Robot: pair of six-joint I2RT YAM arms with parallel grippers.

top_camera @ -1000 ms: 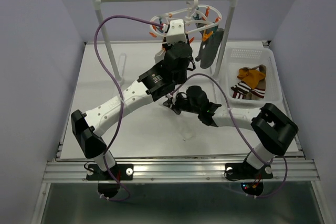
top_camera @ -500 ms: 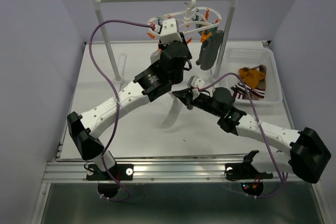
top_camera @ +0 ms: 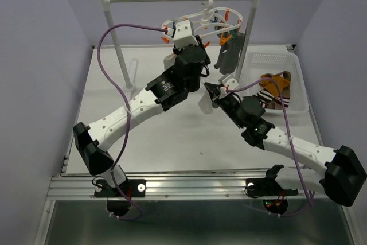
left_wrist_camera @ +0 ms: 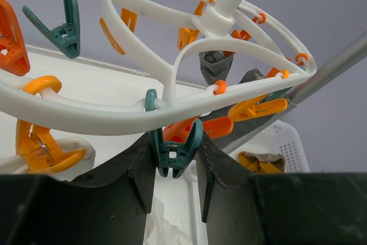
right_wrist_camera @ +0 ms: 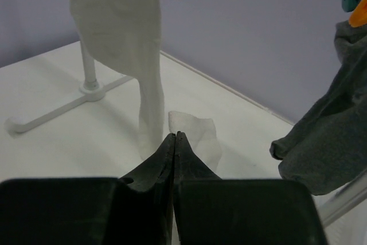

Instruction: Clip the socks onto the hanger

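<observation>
Currently logged, step in hand: bringing a white sock up to the hanger for clipping. Item one, left end effector: clamped about a teal clip on the hanger's near ring, one finger on each flank; whether the clip's mouth gapes I cannot tell. Item two, right end effector: clenched on the white sock, which sits below the hanger toward its right side, apparently lifted off the tabletop and well short of the clip. Item three, already hung from the hanger: a grey sock at its right end and a pale sock beneath its left side. Item four, basket to the right of the hanger, spare socks inside. Handling note, my judgement: I would raise the sock's free edge straight up under the teal clip, steering between the two hung socks, hold the squeeze until fabric sits deep in the mouth, then release left first and right second, lest the sock drop.
</observation>
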